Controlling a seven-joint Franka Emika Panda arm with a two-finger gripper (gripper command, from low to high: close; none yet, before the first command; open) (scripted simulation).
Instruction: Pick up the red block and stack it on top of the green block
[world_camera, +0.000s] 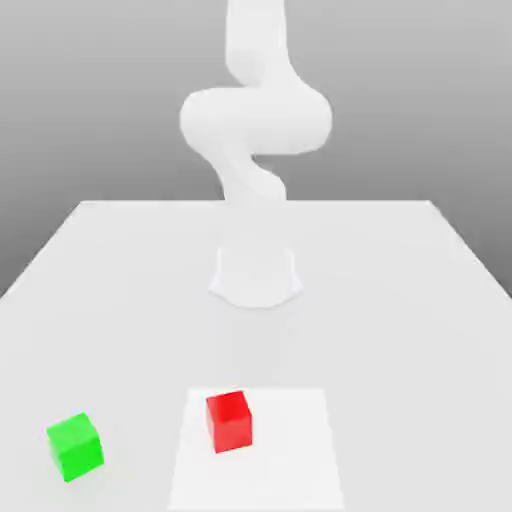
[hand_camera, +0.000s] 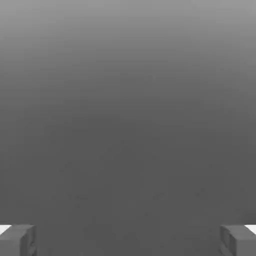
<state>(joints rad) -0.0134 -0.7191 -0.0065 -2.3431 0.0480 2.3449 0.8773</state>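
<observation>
A white table stands against a plain grey backdrop.

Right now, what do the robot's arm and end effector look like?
The arm is plain white, smooth and rounded, with bulbous curved segments and no visible cables or markings. The end effector shows in the hand view as two blocky grey fingertips with lighter, whitish upper edges, also unmarked.

Bright, even, washed-out light; soft blurry renders.

red block: flat on table, near centre | green block: apart, exterior view's left
</observation>
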